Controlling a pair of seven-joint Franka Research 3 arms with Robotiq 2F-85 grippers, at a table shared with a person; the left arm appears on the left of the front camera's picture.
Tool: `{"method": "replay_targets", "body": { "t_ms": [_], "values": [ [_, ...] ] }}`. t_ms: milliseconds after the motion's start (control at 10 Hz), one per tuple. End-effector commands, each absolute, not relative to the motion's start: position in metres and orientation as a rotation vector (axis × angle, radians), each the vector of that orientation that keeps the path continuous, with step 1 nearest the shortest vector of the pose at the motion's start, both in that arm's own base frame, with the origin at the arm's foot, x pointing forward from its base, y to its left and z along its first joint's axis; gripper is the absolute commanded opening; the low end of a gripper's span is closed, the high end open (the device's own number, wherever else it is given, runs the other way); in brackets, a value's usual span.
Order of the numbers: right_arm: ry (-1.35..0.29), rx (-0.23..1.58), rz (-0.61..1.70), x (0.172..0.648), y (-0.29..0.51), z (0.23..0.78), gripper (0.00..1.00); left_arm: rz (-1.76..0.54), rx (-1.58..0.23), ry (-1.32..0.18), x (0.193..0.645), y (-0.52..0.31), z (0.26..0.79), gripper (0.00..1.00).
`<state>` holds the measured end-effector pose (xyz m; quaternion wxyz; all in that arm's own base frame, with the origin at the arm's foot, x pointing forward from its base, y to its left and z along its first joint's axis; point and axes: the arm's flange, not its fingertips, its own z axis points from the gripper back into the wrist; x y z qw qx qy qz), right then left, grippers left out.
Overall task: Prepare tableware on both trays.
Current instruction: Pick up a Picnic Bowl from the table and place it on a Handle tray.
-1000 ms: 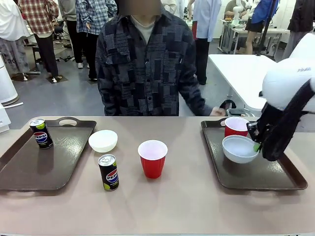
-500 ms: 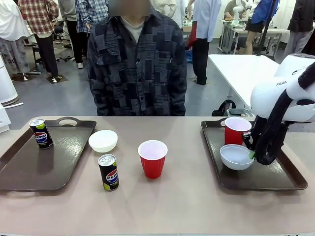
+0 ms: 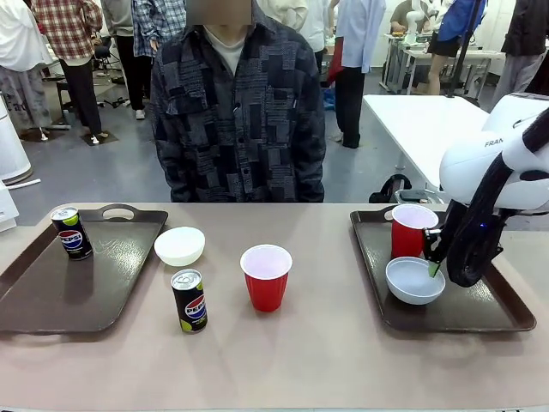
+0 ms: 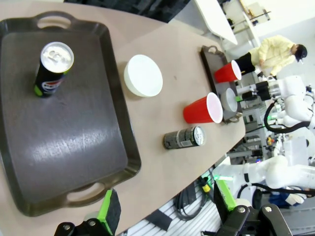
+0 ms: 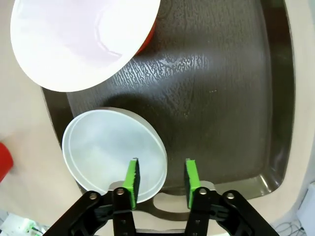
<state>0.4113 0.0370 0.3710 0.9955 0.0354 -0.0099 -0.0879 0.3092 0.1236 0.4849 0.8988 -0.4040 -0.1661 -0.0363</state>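
Observation:
On the right tray (image 3: 480, 311) a white bowl (image 3: 415, 281) rests in front of a red cup (image 3: 412, 230). My right gripper (image 3: 435, 264) stands at the bowl's right rim. In the right wrist view its pads (image 5: 132, 176) are apart and straddle the rim of the bowl (image 5: 110, 150) without squeezing it; the gripper (image 5: 161, 178) is open. The left tray (image 3: 51, 296) holds one Pepsi can (image 3: 71, 233). On the bare table stand a second bowl (image 3: 180, 245), a second red cup (image 3: 266, 276) and another can (image 3: 189, 300). My left gripper (image 4: 167, 209) hangs open high above the left tray (image 4: 74, 147).
A person in a dark patterned shirt (image 3: 240, 112) stands at the far side of the table, hands out of sight. A white table (image 3: 420, 129) stands behind the right tray. Other people move about in the background.
My right gripper lowered the bowl onto the right tray and let go of it. The person's hand left the tray's far corner and the person shifted left.

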Motion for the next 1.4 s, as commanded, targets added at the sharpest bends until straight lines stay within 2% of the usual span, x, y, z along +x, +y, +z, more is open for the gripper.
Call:
{"method": "replay_targets", "body": {
  "t_ms": [0,100,200,300,400,500,800,900,1300],
  "values": [
    [-0.004,0.061,-0.178,0.413,0.038,0.379,0.87,-0.077,-0.846,-0.348,0.309,0.124,0.485,1.0],
    [0.004,0.055,-0.174,0.409,0.04,0.385,0.57,-0.077,-0.846,-0.348,0.309,0.124,0.485,1.0],
    [0.016,0.054,-0.174,0.403,0.041,0.394,1.0,-0.077,-0.846,-0.348,0.309,0.124,0.485,1.0],
    [0.026,0.056,-0.172,0.394,0.045,0.411,0.77,-0.077,-0.846,-0.348,0.309,0.124,0.485,1.0],
    [0.039,0.058,-0.164,0.385,0.049,0.43,1.0,-0.077,-0.846,-0.348,0.309,0.124,0.485,1.0],
    [0.049,0.056,-0.177,0.375,0.053,0.448,0.97,-0.077,-0.846,-0.348,0.309,0.124,0.485,1.0],
    [0.01,0.027,-0.181,0.356,0.065,0.486,1.0,-0.077,-0.846,-0.348,0.309,0.124,0.485,1.0],
    [0.03,0.054,-0.159,0.364,0.055,0.468,1.0,-0.077,-0.846,-0.348,0.309,0.124,0.485,1.0],
    [0.03,0.054,-0.159,0.364,0.055,0.468,1.0,-0.077,-0.846,-0.348,0.309,0.124,0.485,1.0]
  ]
}}
